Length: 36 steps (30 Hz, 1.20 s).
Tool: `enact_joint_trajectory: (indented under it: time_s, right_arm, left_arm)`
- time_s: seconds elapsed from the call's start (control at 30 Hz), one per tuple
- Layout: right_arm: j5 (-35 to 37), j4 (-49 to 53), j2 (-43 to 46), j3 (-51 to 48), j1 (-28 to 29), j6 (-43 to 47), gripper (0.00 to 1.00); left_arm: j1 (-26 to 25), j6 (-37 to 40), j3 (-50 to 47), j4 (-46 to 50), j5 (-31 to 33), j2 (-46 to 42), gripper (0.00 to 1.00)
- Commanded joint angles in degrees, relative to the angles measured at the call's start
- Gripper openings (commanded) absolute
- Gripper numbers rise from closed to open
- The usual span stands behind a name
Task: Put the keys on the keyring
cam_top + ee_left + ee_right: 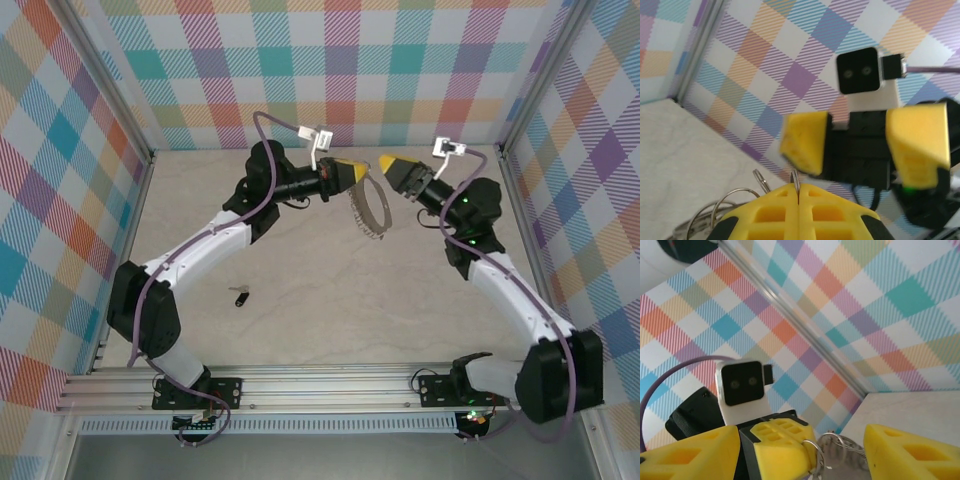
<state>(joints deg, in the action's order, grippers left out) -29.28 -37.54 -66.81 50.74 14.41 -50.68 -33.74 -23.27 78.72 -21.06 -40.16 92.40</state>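
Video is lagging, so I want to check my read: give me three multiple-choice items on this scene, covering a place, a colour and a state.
1. Where is the key? A on the table; B threaded on the keyring; C in mid-air.
2. Gripper finger colour? A blue; B yellow; C white.
3. The left gripper is: A open; B shut on the key; C shut on the keyring.
Answers: A, it lies on bare tabletop; B, the fingers are yellow; C, it pinches the ring's wire.
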Motion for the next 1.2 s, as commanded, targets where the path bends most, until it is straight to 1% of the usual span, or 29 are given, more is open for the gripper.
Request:
enact_joint_trajectory:
  time_s: [0.0, 0.1, 0.2, 0.4, 0.57, 0.8, 1.0, 1.17]
  right_arm:
    - [3.0, 10.6, 5.8, -1.2, -1.2, 4.5, 0.68]
    - [3.6, 15.5, 9.3, -2.3, -1.3, 6.4, 0.68]
    - [3.6, 18.8, 11.4, -3.8, -1.3, 7.2, 0.69]
    - [3.3, 19.1, 12.8, -8.6, -1.3, 5.9, 0.69]
    - [3.5, 18.3, 13.4, -12.2, -1.3, 5.1, 0.69]
    - [4.0, 18.9, 14.4, -15.2, -1.3, 5.7, 0.69]
    - [4.3, 20.9, 15.6, -16.0, -1.3, 7.0, 0.69]
    - [4.5, 22.3, 16.6, -16.2, -1.3, 7.9, 0.69]
  left_arm:
    - [-0.4, 12.6, -2.9, -2.7, 2.2, -5.9, 0.0]
    - [-0.4, 17.1, -5.5, -5.1, 3.1, -7.4, 0.0]
    - [-0.4, 20.5, -5.9, -4.9, 1.7, -7.7, 0.0]
    - [-0.4, 19.8, -7.8, -10.8, -0.7, -7.1, 0.0]
    - [-0.3, 16.3, -8.5, -15.9, -2.5, -5.8, 0.0]
    - [-0.3, 9.3, -8.4, -22.8, -4.1, -3.9, 0.0]
    - [-0.3, 4.2, -7.6, -25.1, -5.5, -3.1, 0.0]
    - [-0.1, -0.2, -5.9, -24.8, -7.0, -2.3, 0.0]
